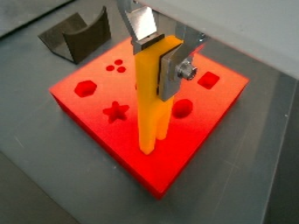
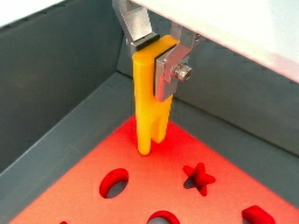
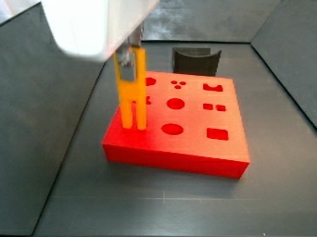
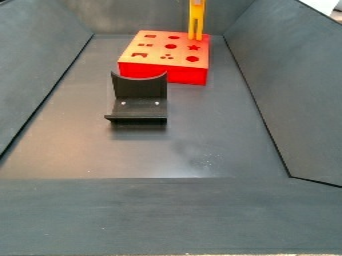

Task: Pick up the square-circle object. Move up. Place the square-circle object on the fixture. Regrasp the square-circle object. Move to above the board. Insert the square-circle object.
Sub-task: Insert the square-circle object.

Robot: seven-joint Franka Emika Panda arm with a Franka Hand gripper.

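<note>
My gripper [image 1: 158, 57] is shut on the upper end of the square-circle object [image 1: 149, 105], a long yellow-orange peg that hangs upright. In both wrist views a silver finger [image 2: 173, 70] presses its side. The peg's lower end [image 3: 130, 122] reaches down to the top face of the red board [image 3: 186, 153] near one edge; whether it touches or sits in a hole I cannot tell. The board [image 1: 193, 131] shows star, circle and square cut-outs. The dark fixture [image 4: 138, 97] stands empty on the floor apart from the board [image 4: 160, 68]. High at the far end of this side view, the peg [image 4: 197, 18] stands above the board.
Sloping grey walls [image 2: 59, 79] close in the floor on all sides. The fixture [image 3: 195, 60] stands just beyond the board's far edge in a side view, and it shows at a corner of a wrist view as the fixture [image 1: 73, 39].
</note>
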